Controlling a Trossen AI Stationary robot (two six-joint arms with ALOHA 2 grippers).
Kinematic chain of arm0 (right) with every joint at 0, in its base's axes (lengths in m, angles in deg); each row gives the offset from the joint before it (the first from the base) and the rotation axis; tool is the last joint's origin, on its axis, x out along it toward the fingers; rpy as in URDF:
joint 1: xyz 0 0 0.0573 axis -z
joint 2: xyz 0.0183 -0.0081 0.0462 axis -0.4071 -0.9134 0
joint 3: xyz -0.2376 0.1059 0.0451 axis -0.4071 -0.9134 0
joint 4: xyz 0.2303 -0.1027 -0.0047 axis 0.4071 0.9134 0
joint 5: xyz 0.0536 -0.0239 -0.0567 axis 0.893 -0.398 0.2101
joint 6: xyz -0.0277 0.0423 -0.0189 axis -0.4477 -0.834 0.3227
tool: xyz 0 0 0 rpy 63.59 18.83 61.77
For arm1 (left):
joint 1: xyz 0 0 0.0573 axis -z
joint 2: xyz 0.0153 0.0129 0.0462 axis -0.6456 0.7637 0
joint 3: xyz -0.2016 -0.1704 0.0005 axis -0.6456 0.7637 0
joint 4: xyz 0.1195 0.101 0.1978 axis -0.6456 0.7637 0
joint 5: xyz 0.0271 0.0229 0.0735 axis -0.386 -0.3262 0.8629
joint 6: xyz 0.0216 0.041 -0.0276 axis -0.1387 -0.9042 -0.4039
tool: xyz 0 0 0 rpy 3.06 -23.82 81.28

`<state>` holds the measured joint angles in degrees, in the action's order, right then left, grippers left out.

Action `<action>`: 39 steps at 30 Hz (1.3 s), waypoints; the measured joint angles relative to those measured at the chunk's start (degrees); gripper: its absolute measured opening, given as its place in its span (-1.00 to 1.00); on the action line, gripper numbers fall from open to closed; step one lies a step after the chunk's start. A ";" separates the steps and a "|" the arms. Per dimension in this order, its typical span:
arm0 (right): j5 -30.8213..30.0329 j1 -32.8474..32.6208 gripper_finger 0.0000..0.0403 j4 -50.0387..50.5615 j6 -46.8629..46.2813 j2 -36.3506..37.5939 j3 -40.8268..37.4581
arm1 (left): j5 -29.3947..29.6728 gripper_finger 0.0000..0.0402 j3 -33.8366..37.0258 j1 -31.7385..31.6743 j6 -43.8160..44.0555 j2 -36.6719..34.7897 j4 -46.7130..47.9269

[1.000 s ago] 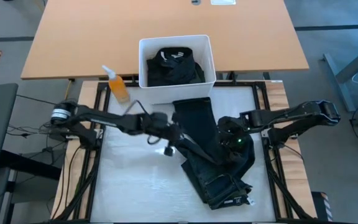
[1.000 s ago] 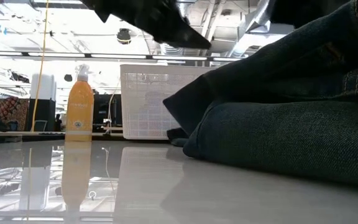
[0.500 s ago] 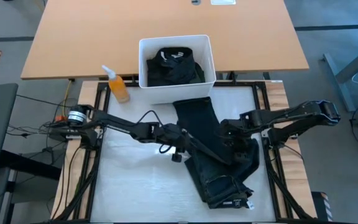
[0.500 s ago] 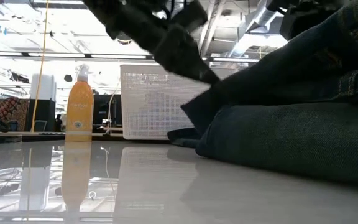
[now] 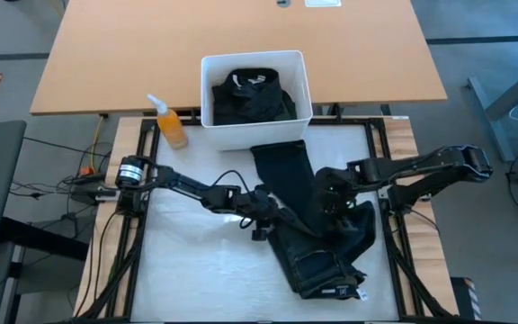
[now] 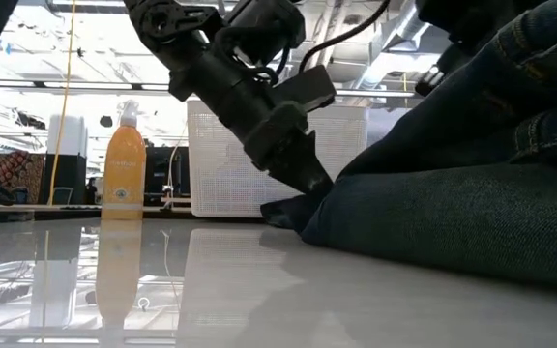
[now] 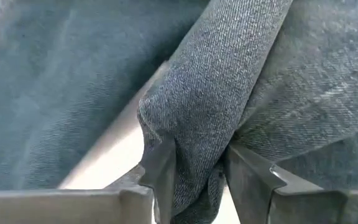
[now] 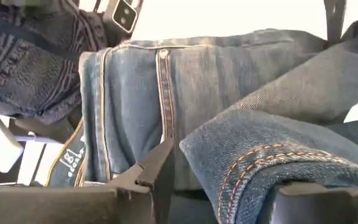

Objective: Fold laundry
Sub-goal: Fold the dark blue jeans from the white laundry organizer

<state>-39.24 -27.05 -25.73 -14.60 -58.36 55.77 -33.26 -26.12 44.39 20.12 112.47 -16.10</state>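
- Where the white counter (image 5: pixel 187 261) meets its far left corner: an orange spray bottle (image 5: pixel 169 123), upright, just beside the white bin (image 5: pixel 254 61); same bottle in the low view (image 6: pixel 124 164), left of the bin's mesh wall (image 6: pixel 220 159).
- Inside the bin: a heap of black garments (image 5: pixel 250 97), filling most of it.
- Reaching in from the left side: left claw (image 5: pixel 268 216), low over the counter at the left edge of the jeans (image 5: pixel 317 229); in its wrist view (image 7: pixel 194 177), fingers (image 7: pixel 163 171) closing on a narrow raised fold of denim, not yet pinched between both pads.
- Spread across the middle and right of the counter: the dark blue jeans, one leg running toward the bin, the rest bunched nearer the front edge; bulky and folded over in the low view (image 6: pixel 453 193).
- Coming in from the right: right claw (image 5: pixel 335 200), down on the jeans' middle; in its wrist view (image 8: pixel 219 180), parted partway around a thick stitched hem of denim, not gripped between the fingers (image 8: pixel 160 168).
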 joint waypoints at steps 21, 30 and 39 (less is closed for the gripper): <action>-1.45 -3.06 -0.17 10.37 -6.62 0.02 1.63 | -5.08 -1.00 0.52 9.31 13.68 -11.72 51.56; -4.96 -10.66 -0.17 -12.81 -5.02 0.00 -6.77 | 6.31 -0.90 0.76 14.15 23.87 -22.58 60.53; -7.66 -15.78 -0.17 -22.52 -5.12 -0.04 -11.66 | 6.95 -0.51 -1.19 16.45 26.47 -25.68 60.62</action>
<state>-46.89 -42.83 -48.25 -19.72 -58.40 44.12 -26.32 -27.31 60.85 46.58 86.78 44.52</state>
